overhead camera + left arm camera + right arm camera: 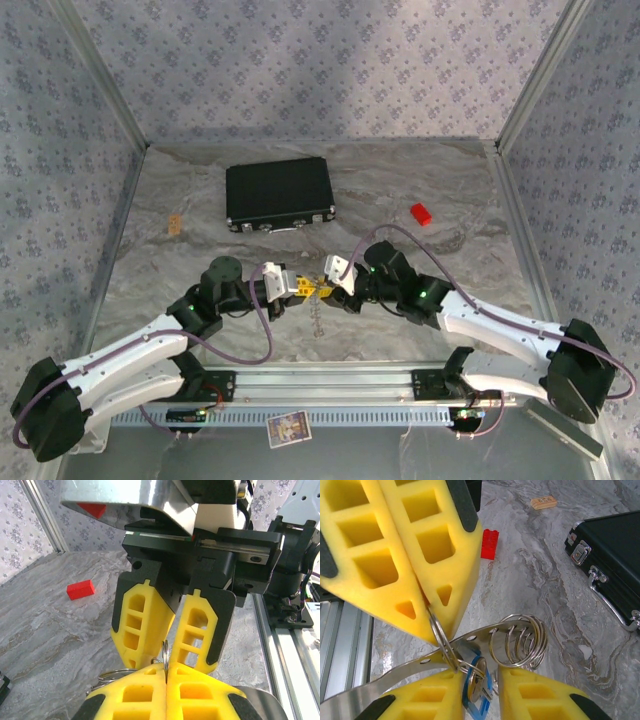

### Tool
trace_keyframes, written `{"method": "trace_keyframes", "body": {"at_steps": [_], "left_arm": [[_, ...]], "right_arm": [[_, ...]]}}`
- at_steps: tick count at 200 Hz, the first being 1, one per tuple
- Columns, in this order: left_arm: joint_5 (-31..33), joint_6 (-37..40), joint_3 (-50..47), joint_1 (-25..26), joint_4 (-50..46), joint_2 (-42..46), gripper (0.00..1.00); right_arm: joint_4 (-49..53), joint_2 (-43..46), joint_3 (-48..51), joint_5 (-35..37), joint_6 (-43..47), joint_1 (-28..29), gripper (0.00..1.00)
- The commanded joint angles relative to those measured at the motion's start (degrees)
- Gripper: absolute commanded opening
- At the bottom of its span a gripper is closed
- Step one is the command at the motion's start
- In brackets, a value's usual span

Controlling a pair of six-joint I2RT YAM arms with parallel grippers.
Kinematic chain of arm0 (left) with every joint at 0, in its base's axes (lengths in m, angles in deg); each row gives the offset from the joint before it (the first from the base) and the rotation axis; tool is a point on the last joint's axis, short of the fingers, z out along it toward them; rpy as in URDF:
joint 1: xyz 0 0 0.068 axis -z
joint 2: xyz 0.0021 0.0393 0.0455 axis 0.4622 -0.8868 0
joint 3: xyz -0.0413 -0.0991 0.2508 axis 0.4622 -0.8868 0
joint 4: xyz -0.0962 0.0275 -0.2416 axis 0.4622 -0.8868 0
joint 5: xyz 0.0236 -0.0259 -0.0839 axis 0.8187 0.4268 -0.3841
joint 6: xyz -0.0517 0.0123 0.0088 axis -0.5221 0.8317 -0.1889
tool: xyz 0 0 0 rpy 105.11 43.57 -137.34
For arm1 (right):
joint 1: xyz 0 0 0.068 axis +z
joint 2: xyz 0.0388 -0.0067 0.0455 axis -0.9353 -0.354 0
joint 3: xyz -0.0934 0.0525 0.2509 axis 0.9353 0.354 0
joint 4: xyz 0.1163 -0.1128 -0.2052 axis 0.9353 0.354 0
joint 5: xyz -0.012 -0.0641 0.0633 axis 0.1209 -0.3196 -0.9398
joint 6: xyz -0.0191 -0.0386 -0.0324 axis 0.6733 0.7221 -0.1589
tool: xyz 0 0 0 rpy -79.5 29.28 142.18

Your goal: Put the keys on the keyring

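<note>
Pinches a thin metal ring (439, 632) in clenched left fingers (135, 695); straddles the blue-headed key (477, 702) with parted right fingers (542, 700), bottom centre.

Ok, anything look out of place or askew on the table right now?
Nothing looks spilled or damaged. Apart from the work lie a red block far right, a small tan piece far left, and a card, slightly askew, by the near rail. The black case sits shut and flat.
</note>
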Motion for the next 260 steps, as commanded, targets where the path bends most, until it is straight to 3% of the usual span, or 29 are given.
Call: {"method": "trace_keyframes", "body": {"at_steps": [1,32,92,260], "left_arm": [[-0.63,-0.35,0.09,0.31,3.62,0.28,0.00],[-0.58,-0.30,0.18,0.33,3.63,0.35,0.00],[-0.08,0.73,0.44,0.33,2.09,0.04,0.00],[0.37,2.32,1.41,0.30,-0.51,0.18,0.00]], "right_arm": [[-1.64,-0.43,0.33,-0.54,-0.93,0.35,0.20],[-1.03,0.28,0.17,-0.18,-0.84,0.34,0.10],[3.54,3.20,-1.70,0.06,0.90,0.58,0.00],[7.75,7.64,-2.39,6.79,2.62,1.78,0.00]]}}
